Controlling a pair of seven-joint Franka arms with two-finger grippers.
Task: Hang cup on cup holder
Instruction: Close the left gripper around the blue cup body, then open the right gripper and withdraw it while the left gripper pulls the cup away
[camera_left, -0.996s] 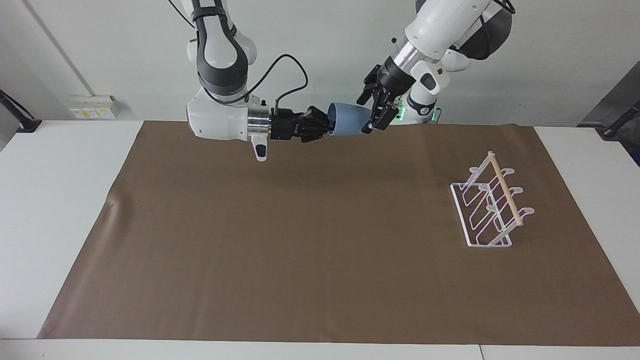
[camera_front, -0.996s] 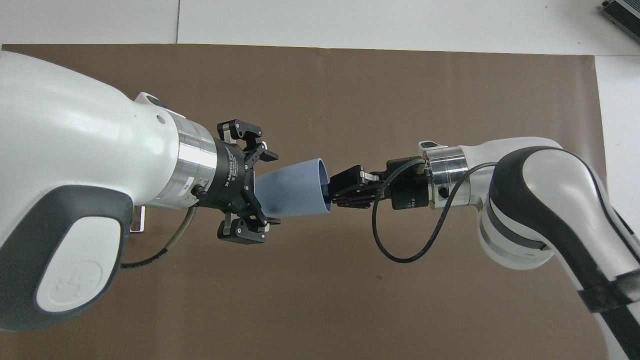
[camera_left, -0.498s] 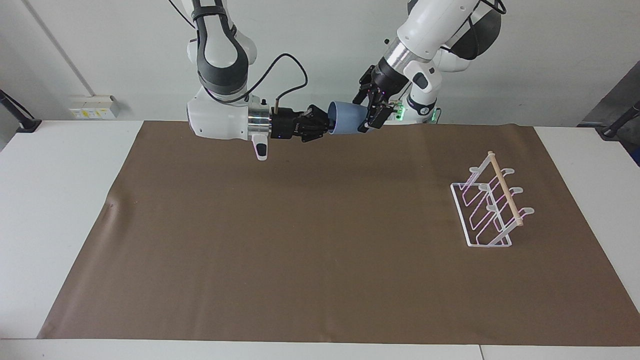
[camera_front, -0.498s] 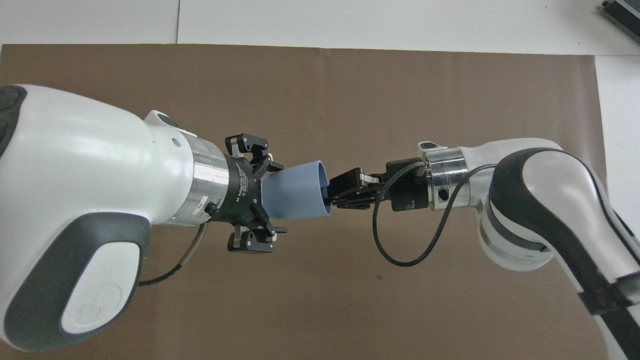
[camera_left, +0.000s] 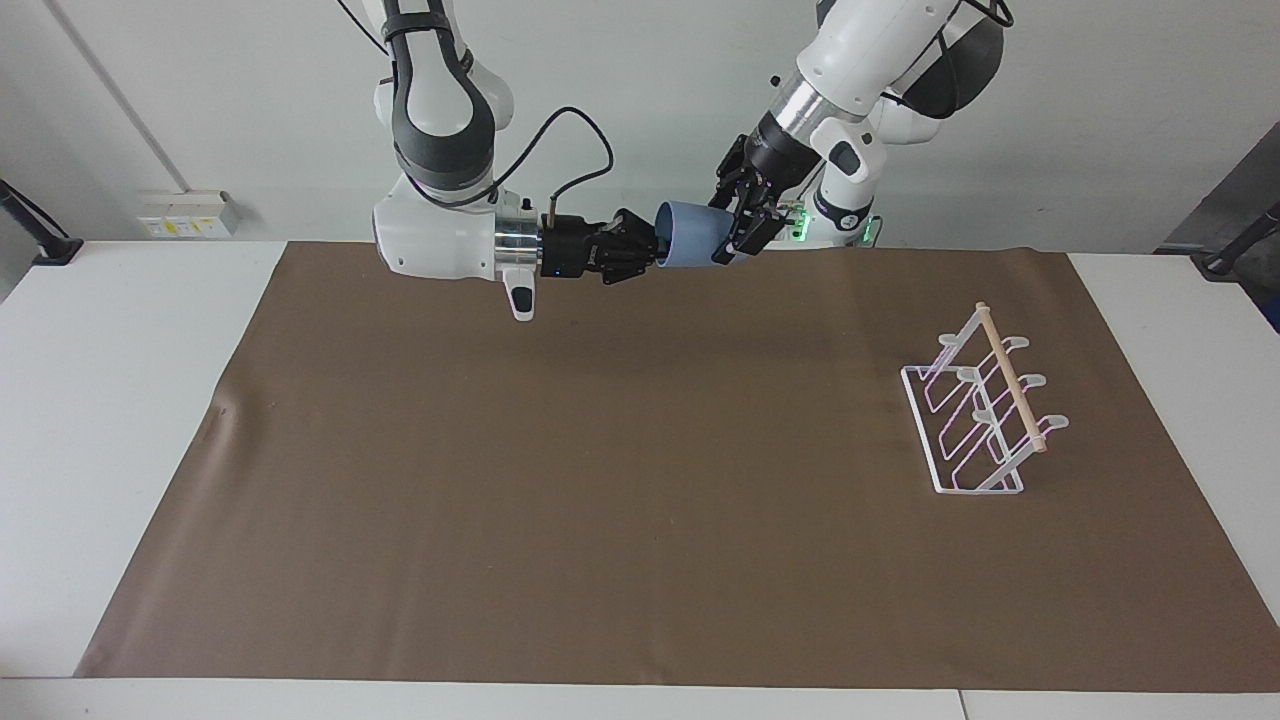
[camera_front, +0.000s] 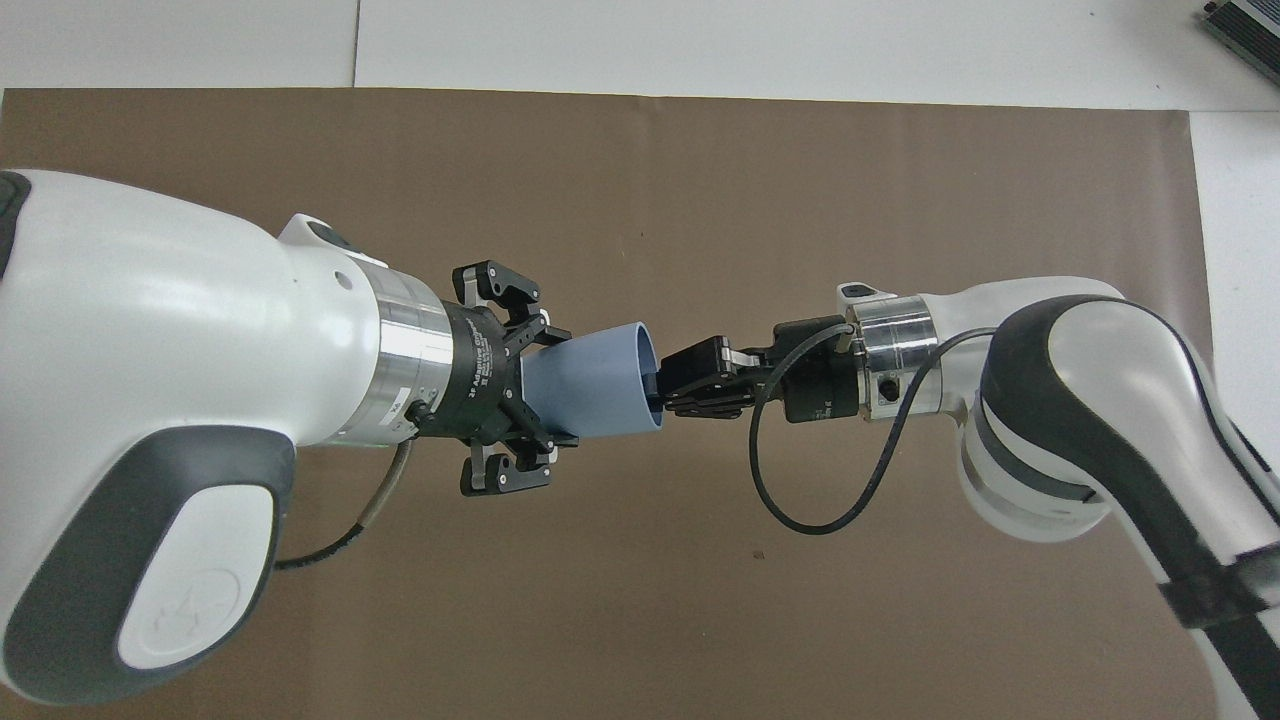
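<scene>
A: Item one, change since a second ago?

B: The left gripper (camera_left: 733, 232) has closed its fingers onto the base end of the cup (camera_left: 690, 236); earlier they were standing wide around it. The right gripper (camera_left: 640, 251) is still pinching the cup's rim, so both are gripping the cup at once.

A: Cup location and make?

B: It is hanging in the air on its side between the two grippers, over the middle of the brown mat (camera_left: 640, 470). Light blue, smooth matte, tapering toward a rounded base.

A: Item two, the cup holder?

B: The cup holder (camera_left: 978, 415) is sitting unchanged on the mat, toward the left arm's end of the worktop (camera_left: 100, 420): white wire, slanted looped prongs, rectangular base frame, pale wooden dowel across the top.

A: Mat?

B: Flat, dull brown sheet covering most of the white worktop.
</scene>
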